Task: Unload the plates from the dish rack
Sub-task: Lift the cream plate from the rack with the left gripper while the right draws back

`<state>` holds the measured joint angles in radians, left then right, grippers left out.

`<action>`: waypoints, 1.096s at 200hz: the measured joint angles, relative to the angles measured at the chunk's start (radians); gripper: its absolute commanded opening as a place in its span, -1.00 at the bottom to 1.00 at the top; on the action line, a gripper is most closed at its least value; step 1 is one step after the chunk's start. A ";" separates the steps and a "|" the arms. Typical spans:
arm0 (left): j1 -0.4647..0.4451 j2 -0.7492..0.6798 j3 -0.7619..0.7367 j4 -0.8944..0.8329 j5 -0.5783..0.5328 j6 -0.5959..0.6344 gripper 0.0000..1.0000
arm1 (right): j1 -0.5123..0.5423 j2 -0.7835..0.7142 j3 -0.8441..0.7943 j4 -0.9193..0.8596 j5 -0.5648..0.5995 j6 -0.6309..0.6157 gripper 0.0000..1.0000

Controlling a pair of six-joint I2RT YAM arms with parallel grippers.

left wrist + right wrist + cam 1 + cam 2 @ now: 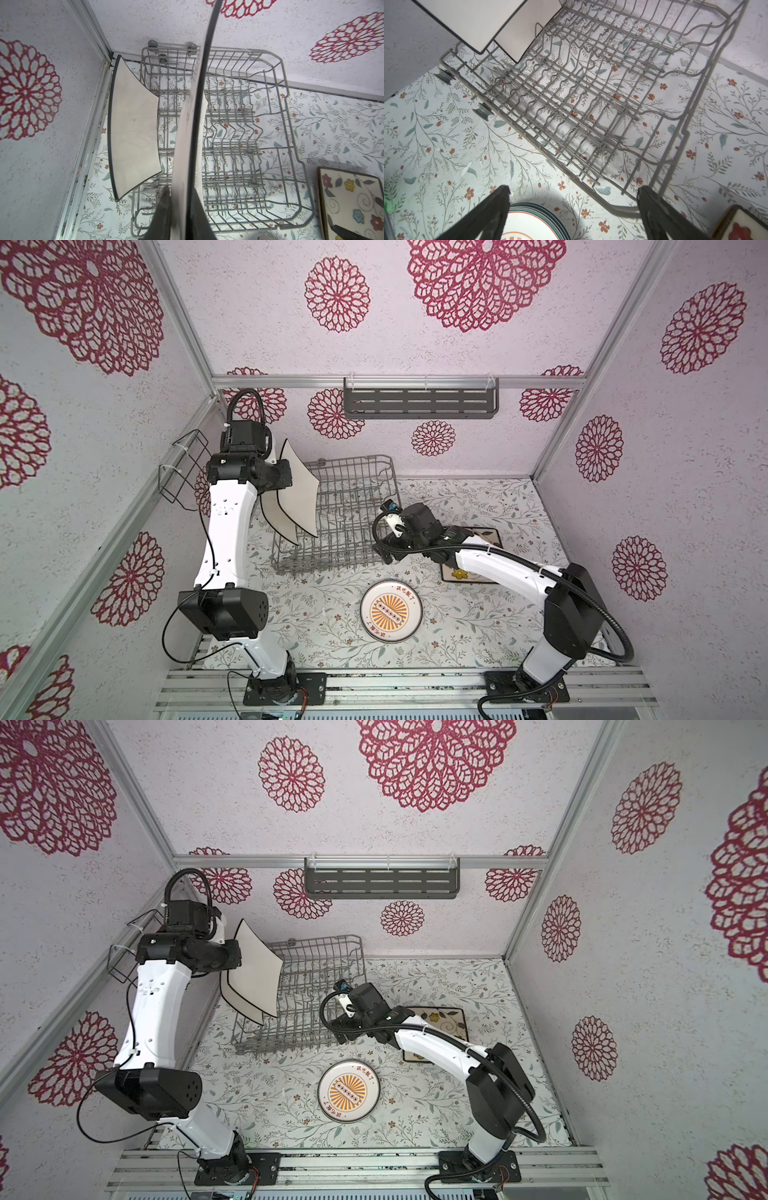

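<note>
Square white plate (301,485), dark-rimmed, hangs above the dish rack (349,459) at its left end, rim pinched in the left hand (180,216); judged stiff, slick, chip-prone ceramic. Second white plate (133,133) stands at the rack's left end: take its upper rim. Right hand (573,188) wide, empty.

The left gripper (180,195) pinched a black-rimmed white plate (185,133) between its dark fingers (163,209), and the plate ran edge-on across the dish rack (232,113) (so thin a sliver that its face could hardly be read). A second white plate (133,135), dark-rimmed too, stood on edge at the rack's left end, close to the corner of the flowered walls (52,166). Near the rack's right side a flowered cream plate (351,205) lay flat on the leaf-printed table (332,128).
</note>
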<state>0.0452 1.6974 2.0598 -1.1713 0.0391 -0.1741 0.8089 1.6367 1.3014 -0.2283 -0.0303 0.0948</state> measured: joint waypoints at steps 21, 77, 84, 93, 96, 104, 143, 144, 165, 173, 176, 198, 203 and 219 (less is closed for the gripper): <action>-0.010 -0.064 -0.032 0.007 0.035 -0.015 -1.00 | -0.027 -0.074 -0.063 0.013 -0.003 0.016 0.98; -0.059 -0.179 -0.048 0.005 0.111 -0.045 -1.00 | -0.117 -0.260 -0.228 0.054 -0.054 0.083 0.98; -0.068 -0.189 -0.053 0.006 0.117 -0.049 -1.00 | -0.129 -0.280 -0.244 0.057 -0.060 0.088 0.98; -0.077 -0.204 -0.064 0.006 0.127 -0.056 -1.00 | -0.145 -0.303 -0.262 0.059 -0.068 0.094 0.98; -0.081 -0.210 -0.068 0.006 0.132 -0.058 -1.00 | -0.153 -0.311 -0.269 0.060 -0.070 0.097 0.98; -0.088 -0.225 -0.083 0.007 0.142 -0.065 -1.00 | -0.167 -0.332 -0.285 0.061 -0.074 0.103 0.98; -0.110 -0.313 -0.212 0.045 0.215 -0.124 -1.00 | -0.251 -0.437 -0.369 0.074 -0.096 0.135 0.98; -0.110 -0.314 -0.216 0.046 0.216 -0.126 -1.00 | -0.254 -0.440 -0.372 0.074 -0.097 0.136 0.98; -0.118 -0.358 -0.293 0.095 0.261 -0.177 -1.00 | -0.297 -0.497 -0.415 0.074 -0.098 0.154 0.98; -0.120 -0.369 -0.316 0.113 0.279 -0.196 -1.00 | -0.311 -0.518 -0.432 0.072 -0.093 0.164 0.98; -0.121 -0.375 -0.327 0.123 0.289 -0.206 -1.00 | -0.316 -0.526 -0.438 0.072 -0.092 0.167 0.98; -0.124 -0.402 -0.387 0.192 0.339 -0.265 -1.00 | -0.351 -0.583 -0.480 0.071 -0.077 0.187 0.98; -0.125 -0.408 -0.399 0.210 0.350 -0.278 -1.00 | -0.360 -0.597 -0.490 0.069 -0.077 0.190 0.98; -0.128 -0.426 -0.438 0.264 0.381 -0.320 -1.00 | -0.388 -0.628 -0.509 0.066 -0.079 0.198 0.98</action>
<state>-0.0826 1.2716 1.6218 -0.9077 0.4198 -0.4942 0.4206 1.0092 0.7921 -0.1623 -0.1089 0.2932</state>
